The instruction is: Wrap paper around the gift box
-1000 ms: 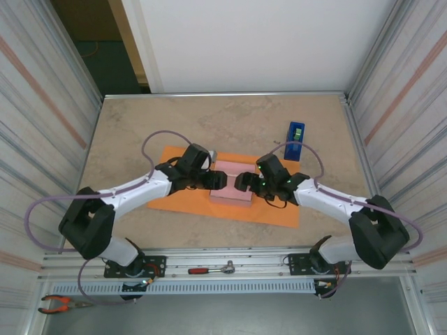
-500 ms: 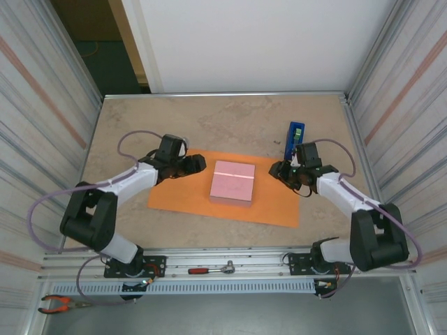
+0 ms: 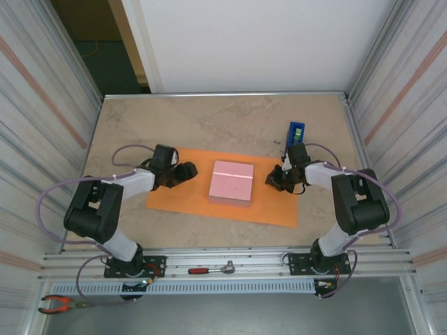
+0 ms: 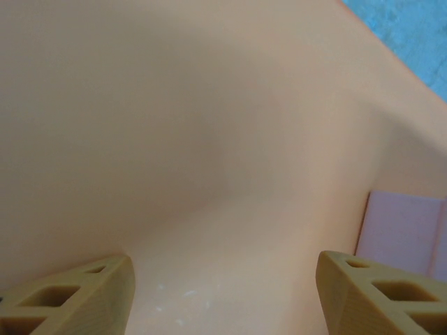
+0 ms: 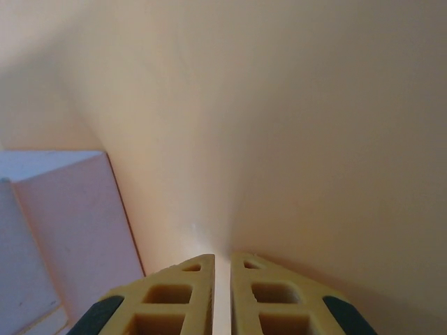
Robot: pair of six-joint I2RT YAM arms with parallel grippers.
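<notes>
**Ana:** Beige marbled table, so what lies on it?

**Ben:** The paper, orange, flat across the middle of the frame. The pink box sits about mid-sheet.

**Ana:** And the claws?

**Ben:** The left claw is low over the sheet's left end, near the box but apart from it, jaws spread wide. The right claw is low over the right end, fingers drawn in to a thin slit. Whether paper is nipped between them, I cannot tell.

**Ana:** Anything further out?

**Ben:** A blue object stands just past the sheet's upper right corner
</notes>
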